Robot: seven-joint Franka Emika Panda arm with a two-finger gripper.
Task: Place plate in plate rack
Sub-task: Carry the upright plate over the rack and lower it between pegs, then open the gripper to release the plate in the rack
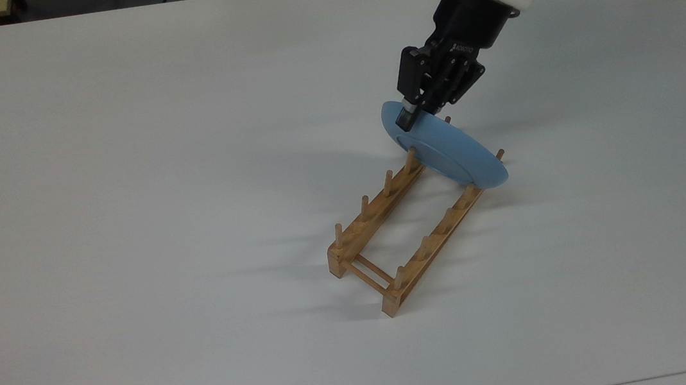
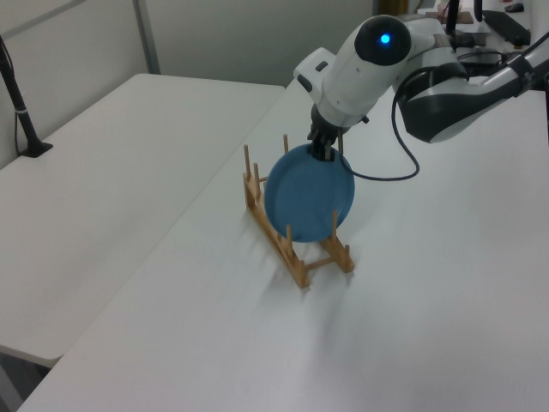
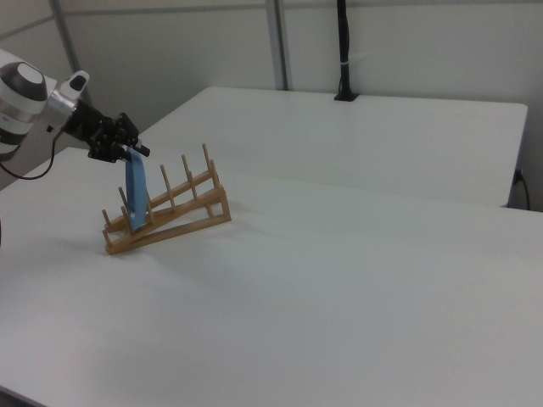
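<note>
One end effector [image 1: 409, 114], releasing plate [image 1: 452, 155] rim

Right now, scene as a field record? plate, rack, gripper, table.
plate: light blue, on edge, lower part down between the pegs near one end of the rack, in the right view tipped a little from upright
rack: light wood, two rails with upright pegs, standing on the table; the other slots hold nothing
gripper: black, opening at the plate's top rim, arm reaching in from the top view's upper right
table: white
task state: plate in a slot, just being let go
</note>
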